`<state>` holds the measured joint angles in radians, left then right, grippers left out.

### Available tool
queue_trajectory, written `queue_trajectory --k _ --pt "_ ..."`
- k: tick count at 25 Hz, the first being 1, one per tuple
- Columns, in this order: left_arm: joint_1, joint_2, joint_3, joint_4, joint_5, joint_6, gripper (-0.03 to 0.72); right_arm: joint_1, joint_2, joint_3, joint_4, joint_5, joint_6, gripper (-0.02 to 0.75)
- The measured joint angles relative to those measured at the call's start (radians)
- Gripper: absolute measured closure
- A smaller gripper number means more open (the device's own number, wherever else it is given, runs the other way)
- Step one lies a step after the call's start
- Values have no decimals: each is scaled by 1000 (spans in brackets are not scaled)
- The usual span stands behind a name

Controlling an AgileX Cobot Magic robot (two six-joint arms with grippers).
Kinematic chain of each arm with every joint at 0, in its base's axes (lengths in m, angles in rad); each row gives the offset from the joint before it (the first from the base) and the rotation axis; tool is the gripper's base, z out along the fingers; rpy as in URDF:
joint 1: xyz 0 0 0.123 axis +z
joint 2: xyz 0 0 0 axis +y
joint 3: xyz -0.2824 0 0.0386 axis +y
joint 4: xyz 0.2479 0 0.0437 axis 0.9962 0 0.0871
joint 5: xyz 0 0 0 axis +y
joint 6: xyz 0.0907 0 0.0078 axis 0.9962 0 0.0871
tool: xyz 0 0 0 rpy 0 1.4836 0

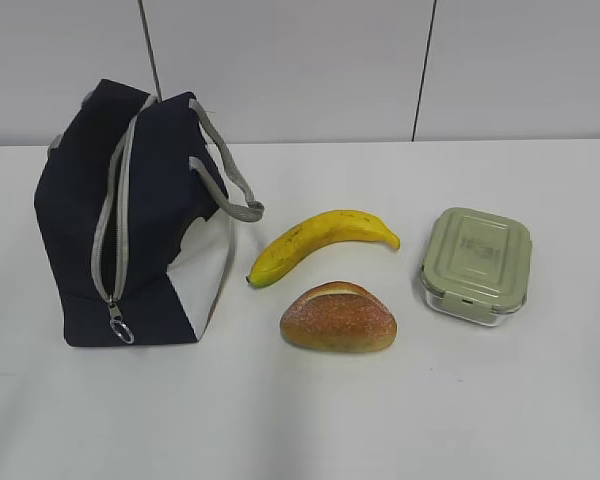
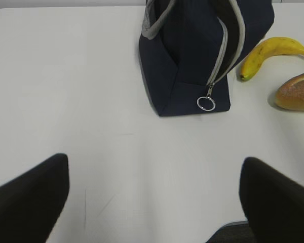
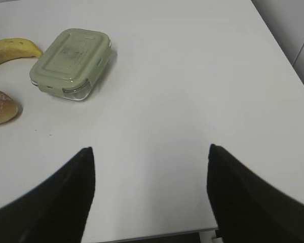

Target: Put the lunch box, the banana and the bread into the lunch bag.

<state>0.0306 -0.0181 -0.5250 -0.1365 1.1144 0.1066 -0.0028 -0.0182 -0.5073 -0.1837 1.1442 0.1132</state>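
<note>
1. Starting with the lunch bag point(image 1: 145, 215): it stands upright at the left of the white table point(image 1: 500, 420), zipper point(image 1: 108, 230) open and ring pull point(image 1: 121, 331) at the near end; I judge it needs no unzipping before anything goes in.
2. The banana point(image 1: 320, 240) lies just right of the bag, curving over the bread; near both, touching neither.
3. The bread point(image 1: 338, 317) sits in front of the banana, split side up; an easy reach for either arm.
4. The lunch box point(image 1: 477, 264) rests flat on the far right, lid on, apart from the food; my right arm's natural pick.
5. My left gripper point(image 2: 154, 197) hangs with jaws spread wide and empty, facing the ring pull; my right gripper point(image 3: 151, 195) is likewise parted, holding nothing, short of the lunch box.
</note>
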Motion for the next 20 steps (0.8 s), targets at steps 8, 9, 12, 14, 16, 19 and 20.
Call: queue_trajectory --k 8,9,12,14,16,19,20 --pt "0 0 0 0 0 0 32 0 0 0 0 0 0 227" --pt "0 0 0 0 0 0 33 0 0 0 0 0 0 227" --pt "0 0 0 0 0 0 44 0 0 0 0 0 0 227" --pt "0 0 0 0 0 0 66 0 0 0 0 0 0 227" --pt "0 0 0 -1 0 0 87 0 0 0 0 0 0 227" --pt "0 10 -1 -12 -2 0 95 0 0 0 0 0 0 227" --pt "0 26 -5 -16 -4 0 97 0 0 0 0 0 0 227"
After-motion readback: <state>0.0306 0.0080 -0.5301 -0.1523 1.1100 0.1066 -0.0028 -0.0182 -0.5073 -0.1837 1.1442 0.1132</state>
